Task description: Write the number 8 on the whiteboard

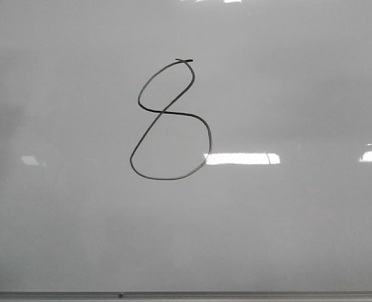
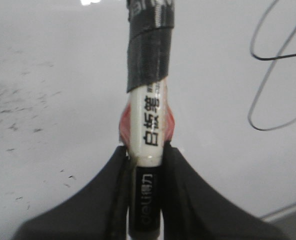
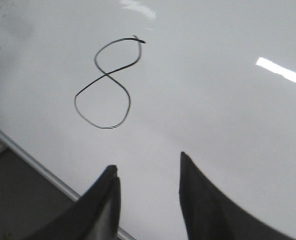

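Drawn in thin black line, the 8 sits a little left of centre on the board, nearer the far side than the near frame. Tall, slightly slanted, with a small crossed tail at its top and a lower loop wider than the upper. Closed in both loops, crossing at the waist. Also seen from the right wrist complete, and from the left wrist only in part, cut off at the picture's edge.

Glossy and pale grey-white all round it, with bright light patches just right of the lower loop and another at the far right. Thin grey frame along the near edge. Faint dark specks and smudges on the surface in the left wrist view.

Left gripper closed tight on a marker: white barrel with black print, dark tape wound round its upper part, a reddish bit behind the barrel at the fingers. Tip out of view, so contact with the board cannot be told.

Right gripper parted wide, holding nothing, above the board near its frame edge, well apart from the 8.
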Tool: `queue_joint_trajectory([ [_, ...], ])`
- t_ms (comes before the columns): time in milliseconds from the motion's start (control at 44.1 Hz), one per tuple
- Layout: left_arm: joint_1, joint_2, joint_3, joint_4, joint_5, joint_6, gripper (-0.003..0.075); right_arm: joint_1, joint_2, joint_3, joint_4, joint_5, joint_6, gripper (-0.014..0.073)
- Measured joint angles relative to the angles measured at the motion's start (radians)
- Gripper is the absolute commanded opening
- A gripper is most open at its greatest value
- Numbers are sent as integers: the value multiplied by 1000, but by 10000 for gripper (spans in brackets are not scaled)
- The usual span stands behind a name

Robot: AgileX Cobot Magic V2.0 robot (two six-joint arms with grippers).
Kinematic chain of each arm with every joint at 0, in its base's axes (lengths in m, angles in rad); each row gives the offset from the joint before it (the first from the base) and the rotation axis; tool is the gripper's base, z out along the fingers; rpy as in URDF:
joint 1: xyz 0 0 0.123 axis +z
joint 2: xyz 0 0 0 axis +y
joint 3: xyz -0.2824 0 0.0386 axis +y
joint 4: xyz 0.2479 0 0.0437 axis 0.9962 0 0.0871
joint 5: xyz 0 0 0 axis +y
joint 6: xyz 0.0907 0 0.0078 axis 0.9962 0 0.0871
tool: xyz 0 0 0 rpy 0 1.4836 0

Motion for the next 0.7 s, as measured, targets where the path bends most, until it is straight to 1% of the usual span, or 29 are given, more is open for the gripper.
queue_joint_trajectory([
  [136,0,3,118,-75,-230,-2,33,-28,-136,142,2,-49,34,42],
  [182,0,7,145,-89,-296,-5,33,-30,-172,178,2,-56,36,1],
  [250,-3,22,163,-104,-367,-9,33,-30,-208,213,2,-66,39,-32],
  [341,-25,60,164,-111,-450,-27,33,-30,-224,235,4,-72,41,-39],
  [409,-63,127,164,-111,-537,-55,33,-30,-225,242,4,-75,41,-39],
  [499,-106,220,157,-54,-610,-122,33,-30,-225,242,4,-77,41,-39],
  [613,-142,328,147,75,-695,-273,33,-30,-226,242,4,-80,41,-39],
  [704,-151,402,145,179,-764,-444,33,-30,-226,242,4,-85,43,-39],
])
